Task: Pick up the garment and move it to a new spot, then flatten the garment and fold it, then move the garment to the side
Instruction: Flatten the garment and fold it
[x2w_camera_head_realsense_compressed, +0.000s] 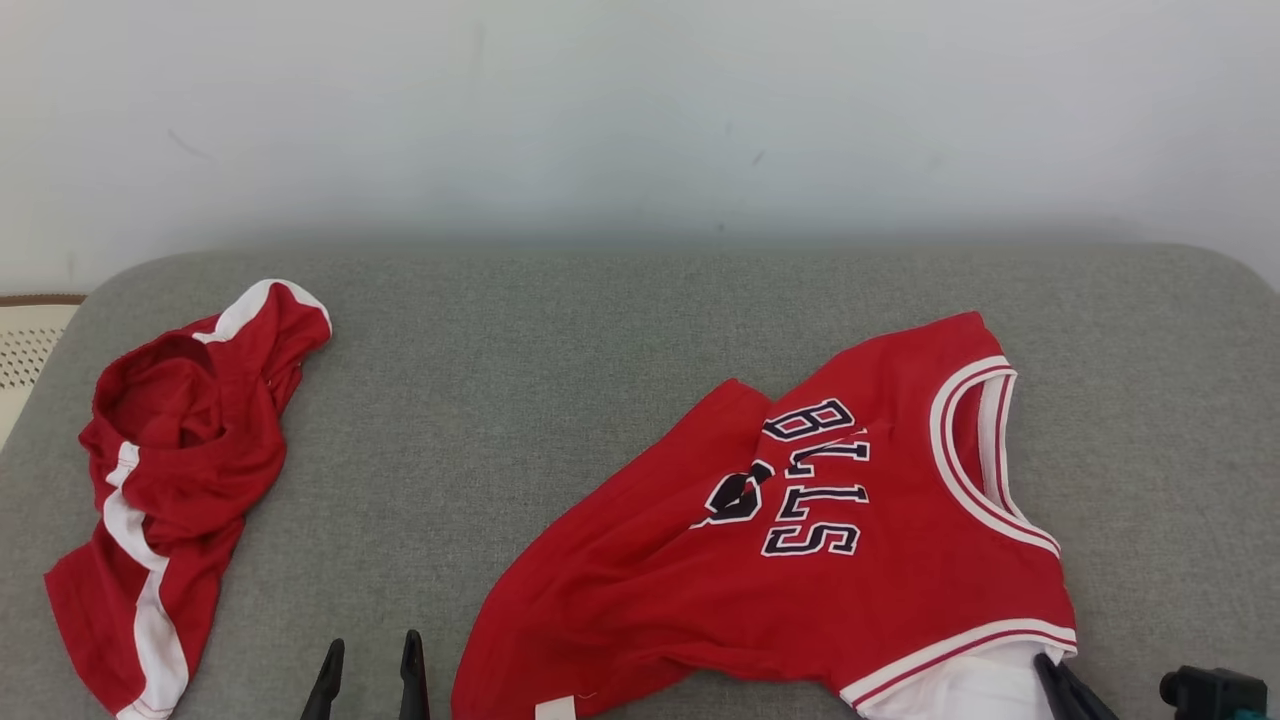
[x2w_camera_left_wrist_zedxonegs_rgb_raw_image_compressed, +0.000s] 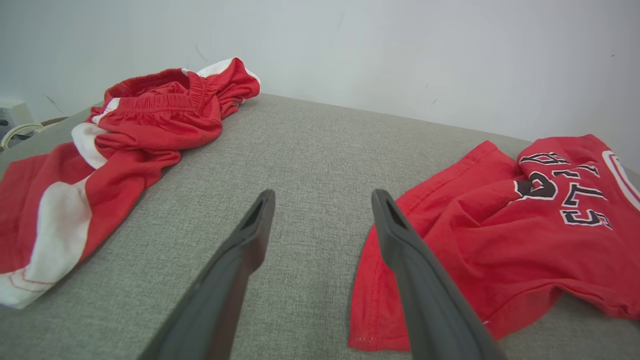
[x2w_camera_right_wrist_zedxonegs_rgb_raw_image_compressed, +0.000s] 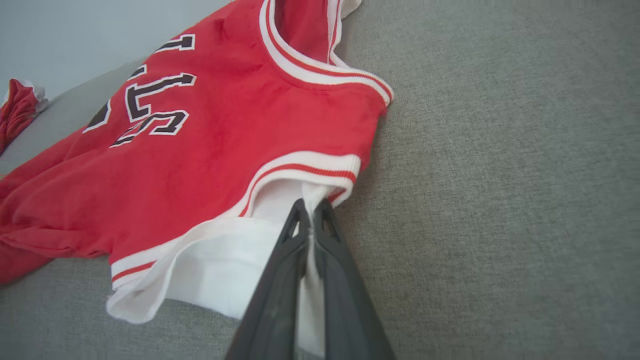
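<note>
The garment (x2w_camera_head_realsense_compressed: 800, 560) is a red jersey with black-and-white lettering and white trim, lying rumpled on the grey cushion at centre right; it also shows in the left wrist view (x2w_camera_left_wrist_zedxonegs_rgb_raw_image_compressed: 520, 235) and the right wrist view (x2w_camera_right_wrist_zedxonegs_rgb_raw_image_compressed: 210, 150). My right gripper (x2w_camera_right_wrist_zedxonegs_rgb_raw_image_compressed: 311, 212) is shut on the jersey's white inner sleeve edge by the armhole, cloth pinched between its fingers; in the head view it sits at the bottom right (x2w_camera_head_realsense_compressed: 1052, 668). My left gripper (x2w_camera_left_wrist_zedxonegs_rgb_raw_image_compressed: 322, 200) stands open over bare cushion just left of the jersey's hem, nothing between its fingers, low in the head view (x2w_camera_head_realsense_compressed: 372, 650).
Crumpled red shorts with white stripes (x2w_camera_head_realsense_compressed: 170, 470) lie at the cushion's left end (x2w_camera_left_wrist_zedxonegs_rgb_raw_image_compressed: 110, 150). The grey cushion (x2w_camera_head_realsense_compressed: 560, 350) backs onto a pale wall (x2w_camera_head_realsense_compressed: 640, 110). A beige perforated object (x2w_camera_head_realsense_compressed: 25, 345) sits past the left edge.
</note>
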